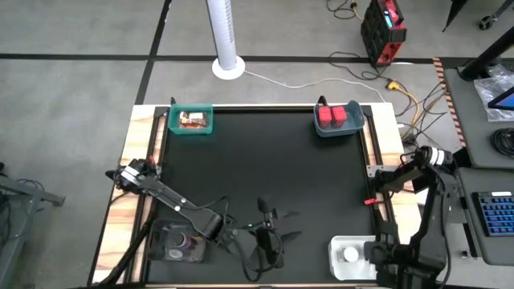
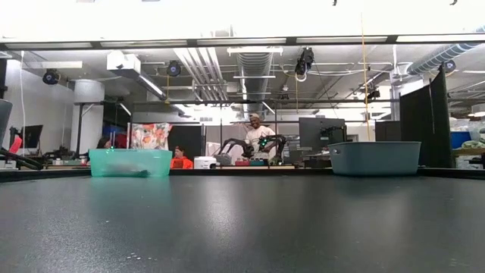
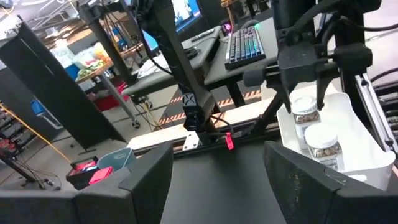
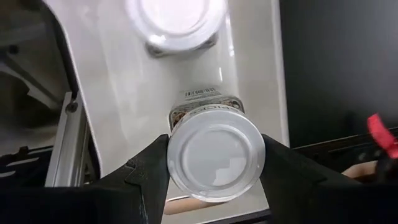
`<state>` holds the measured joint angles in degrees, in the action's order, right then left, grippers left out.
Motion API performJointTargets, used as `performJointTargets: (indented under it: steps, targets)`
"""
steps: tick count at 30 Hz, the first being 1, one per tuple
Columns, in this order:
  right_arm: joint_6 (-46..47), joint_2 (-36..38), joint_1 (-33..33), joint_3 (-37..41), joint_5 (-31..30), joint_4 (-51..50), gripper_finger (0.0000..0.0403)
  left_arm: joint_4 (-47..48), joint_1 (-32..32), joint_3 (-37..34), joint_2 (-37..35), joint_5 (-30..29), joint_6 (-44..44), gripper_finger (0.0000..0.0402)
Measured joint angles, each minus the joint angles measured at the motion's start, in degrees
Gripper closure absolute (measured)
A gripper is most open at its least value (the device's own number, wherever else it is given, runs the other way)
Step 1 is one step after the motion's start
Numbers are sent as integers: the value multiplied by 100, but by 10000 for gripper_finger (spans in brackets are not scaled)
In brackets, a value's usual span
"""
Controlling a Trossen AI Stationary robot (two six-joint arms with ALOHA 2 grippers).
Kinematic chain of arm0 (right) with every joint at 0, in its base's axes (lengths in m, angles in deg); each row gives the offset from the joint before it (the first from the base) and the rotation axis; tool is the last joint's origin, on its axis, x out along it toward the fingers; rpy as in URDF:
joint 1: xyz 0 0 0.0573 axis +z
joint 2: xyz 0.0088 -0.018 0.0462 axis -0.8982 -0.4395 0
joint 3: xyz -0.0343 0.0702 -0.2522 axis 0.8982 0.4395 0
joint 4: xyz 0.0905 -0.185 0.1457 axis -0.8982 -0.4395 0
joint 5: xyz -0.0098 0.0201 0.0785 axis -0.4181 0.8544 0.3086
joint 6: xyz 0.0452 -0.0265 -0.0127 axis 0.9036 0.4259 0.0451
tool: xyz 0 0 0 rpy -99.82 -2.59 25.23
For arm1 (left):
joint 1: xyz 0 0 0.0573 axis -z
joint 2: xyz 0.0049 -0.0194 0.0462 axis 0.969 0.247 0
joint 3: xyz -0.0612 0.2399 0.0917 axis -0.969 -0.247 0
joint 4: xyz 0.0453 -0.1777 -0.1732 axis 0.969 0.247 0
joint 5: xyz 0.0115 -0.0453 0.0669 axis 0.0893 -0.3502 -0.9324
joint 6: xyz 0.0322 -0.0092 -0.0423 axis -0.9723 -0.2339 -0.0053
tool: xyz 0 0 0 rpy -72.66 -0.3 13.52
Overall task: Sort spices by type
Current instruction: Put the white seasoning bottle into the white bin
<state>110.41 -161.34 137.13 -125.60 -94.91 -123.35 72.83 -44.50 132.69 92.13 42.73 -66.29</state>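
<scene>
My right gripper [image 4: 214, 163] points down into the white tray [image 4: 255, 74] at the table's near right corner and is shut on a white-capped bottle [image 4: 214, 155]. A second white-capped bottle [image 4: 177, 18] stands in the same tray; both also show in the left wrist view, the held bottle [image 3: 305, 113] and the second bottle [image 3: 322, 146]. My left gripper [image 3: 217, 186] hangs open and empty over the near middle of the table [image 1: 265, 229]. Two red boxes [image 1: 336, 116] sit in the blue-grey bin, packets [image 1: 193, 121] in the teal bin, and small jars [image 1: 186, 241] in the clear tray. My right gripper pinches the white-capped bottle at its cap rim [image 4: 177, 155], one finger [image 4: 146, 180] on each side. The fingers come from above, pointing down. The bottle hangs upright below them over the white tray; whether its base rests on the tray floor I cannot tell.
The teal bin [image 2: 130, 162] and the blue-grey bin [image 2: 375, 158] stand at the far edge. The clear tray [image 1: 165, 233] lies at the near left corner under my left arm. The black mat between them is bare. People and another robot show in the room behind.
</scene>
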Motion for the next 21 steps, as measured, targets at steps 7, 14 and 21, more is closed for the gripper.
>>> performJointTargets:
  steps: [7, 14, 21]
  targets:
    - [27, -288, 2, 0, 207, 175, 194, 9, -1, 0, 0, 0, -35, 168]
    - [54, -292, -7, 0, 159, 48, 153, 6, -7, 0, 0, 0, -17, 168]
    - [176, -266, -9, 0, 159, -96, 121, 7, -7, 0, 0, 1, -15, 168]
